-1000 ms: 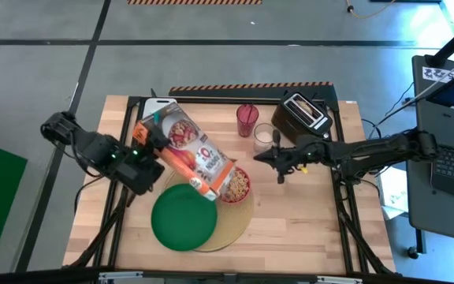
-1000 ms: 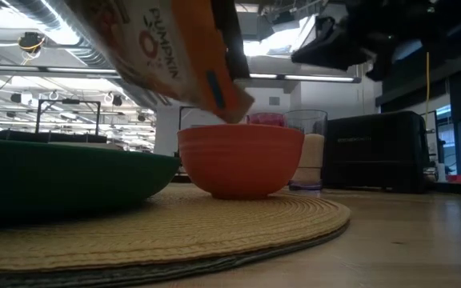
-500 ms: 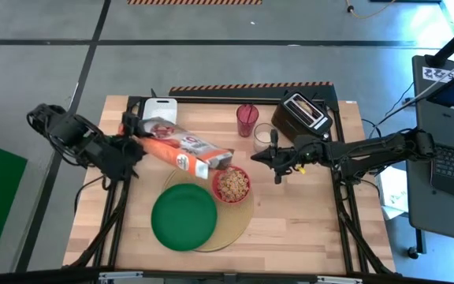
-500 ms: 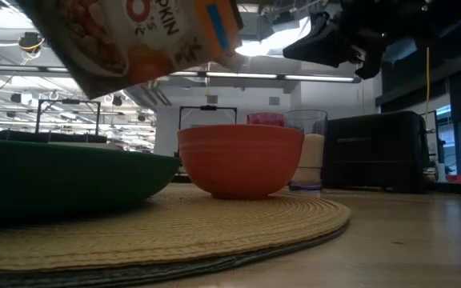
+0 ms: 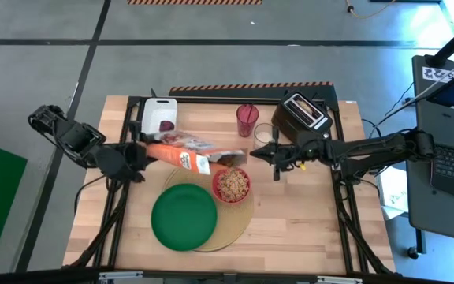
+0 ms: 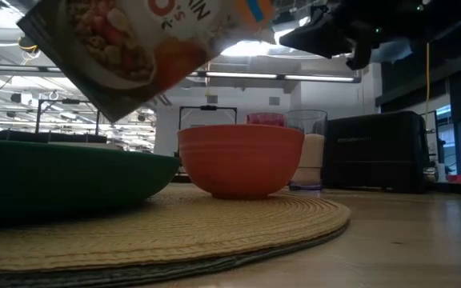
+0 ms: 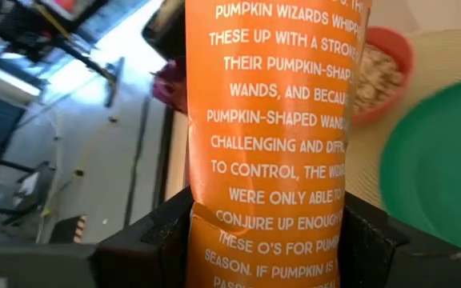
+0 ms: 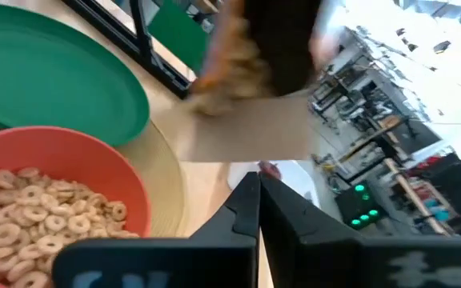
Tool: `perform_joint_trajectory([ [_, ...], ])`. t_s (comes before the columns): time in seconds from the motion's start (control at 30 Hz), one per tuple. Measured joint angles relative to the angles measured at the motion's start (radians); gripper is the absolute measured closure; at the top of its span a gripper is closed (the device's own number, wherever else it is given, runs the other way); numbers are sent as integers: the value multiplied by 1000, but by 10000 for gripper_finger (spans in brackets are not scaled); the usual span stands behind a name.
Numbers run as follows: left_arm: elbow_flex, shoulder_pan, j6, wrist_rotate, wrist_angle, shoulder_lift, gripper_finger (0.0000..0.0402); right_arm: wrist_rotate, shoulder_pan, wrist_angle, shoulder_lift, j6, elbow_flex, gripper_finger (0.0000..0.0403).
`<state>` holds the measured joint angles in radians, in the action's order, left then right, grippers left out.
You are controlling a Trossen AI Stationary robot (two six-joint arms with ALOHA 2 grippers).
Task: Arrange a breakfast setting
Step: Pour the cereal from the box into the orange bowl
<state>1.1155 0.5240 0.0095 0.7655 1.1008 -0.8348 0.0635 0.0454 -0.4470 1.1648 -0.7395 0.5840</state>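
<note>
An orange cereal box (image 5: pixel 191 155) hangs nearly level above the table, with my left gripper (image 5: pixel 140 153) shut on its closed end. Its open end (image 5: pixel 239 157) is above the far rim of the red bowl (image 5: pixel 232 184), which holds cereal rings. The bowl and the green plate (image 5: pixel 184 218) stand on the round tan placemat (image 5: pixel 231 229). My right gripper (image 5: pixel 260 156) hovers shut just right of the bowl, holding nothing. A small dark-red fruit (image 5: pixel 164 124) lies on the white cutting board (image 5: pixel 156 110). My left gripper pinches the box near its closed end (image 7: pixel 262 236) between its two fingers (image 7: pixel 154 240), one on each side of the orange panel with white print. The fingers come from the table's left, along the box. The box is lifted clear, slanting up over the bowl (image 6: pixel 240 160).
A black toaster (image 5: pixel 306 113) stands at the far right, with a pink cup (image 5: pixel 247 120) and a clear glass (image 5: pixel 265 136) beside it. Bare wood lies along the near edge and to the right of the placemat.
My left gripper has drawn back toward the table's left edge and rolled its wrist. The cereal box has come up from a downward tilt into the bowl to nearly level, its open end lifted away from the cereal and its narrow side turned up.
</note>
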Motion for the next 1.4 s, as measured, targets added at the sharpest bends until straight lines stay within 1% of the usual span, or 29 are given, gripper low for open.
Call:
perform_joint_trajectory([
  [0.17,-78,0,-57,57,-89,77,190,62,46,2,-6,33,-16,397],
  [0.37,-245,0,-54,63,-301,199,190,97,84,-6,-34,34,-35,397],
  [0.5,-327,0,-54,65,-352,266,190,105,87,-7,-49,34,-36,397],
  [0.7,-406,0,-106,63,-366,354,190,105,87,-9,-52,29,-36,397],
  [0.8,-448,0,-104,68,-407,395,190,104,87,-9,-52,29,-36,397],
  [1.0,-551,0,-13,79,-614,482,190,104,87,-1,-74,28,-37,397],
  [1.2,-652,-23,132,80,-867,538,190,105,87,-1,-84,25,-38,397],
  [1.27,-680,-48,175,48,-941,544,190,104,89,-2,-85,24,-38,397],
  [1.4,-724,-124,192,-56,-1044,543,190,105,110,-1,-85,25,-38,397],
])
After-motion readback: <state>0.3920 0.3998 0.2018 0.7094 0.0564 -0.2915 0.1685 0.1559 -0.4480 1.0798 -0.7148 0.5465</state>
